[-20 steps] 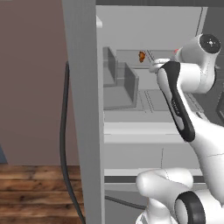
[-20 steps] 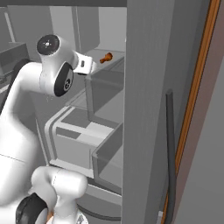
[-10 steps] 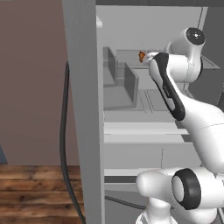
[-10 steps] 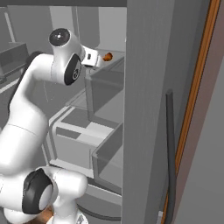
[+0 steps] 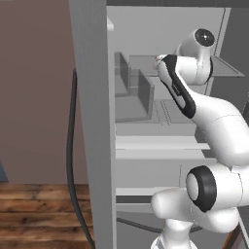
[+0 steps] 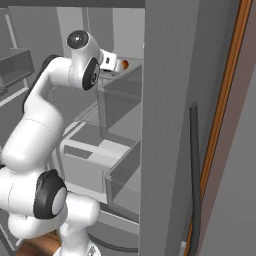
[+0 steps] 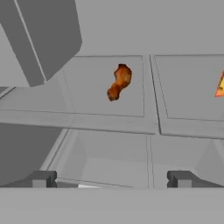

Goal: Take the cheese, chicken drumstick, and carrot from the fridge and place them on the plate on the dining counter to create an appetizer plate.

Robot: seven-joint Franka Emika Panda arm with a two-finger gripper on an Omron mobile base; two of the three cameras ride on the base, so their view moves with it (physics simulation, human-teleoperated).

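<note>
In the hand view the brown chicken drumstick [image 7: 119, 82] lies on a grey fridge shelf [image 7: 109, 120], ahead of my open gripper [image 7: 111, 179] and clear of both fingertips [image 7: 41, 178]. The orange-yellow cheese [image 7: 220, 86] shows at the right edge on the same shelf. From the right base view, my gripper [image 6: 115, 63] hovers high inside the fridge [image 6: 165, 125], just short of the drumstick [image 6: 124, 64]. The carrot, the plate and the dining counter are out of view.
The open fridge door [image 5: 92, 121] with its dark handle [image 5: 70, 146] stands left of the arm. Clear door bins [image 6: 120, 100] and a drawer [image 6: 85, 155] sit below the gripper. The room floor is wood [image 5: 34, 214].
The arm has swung up and deeper into the fridge toward the upper shelf. The drumstick has not moved, and the jaws stay wide.
</note>
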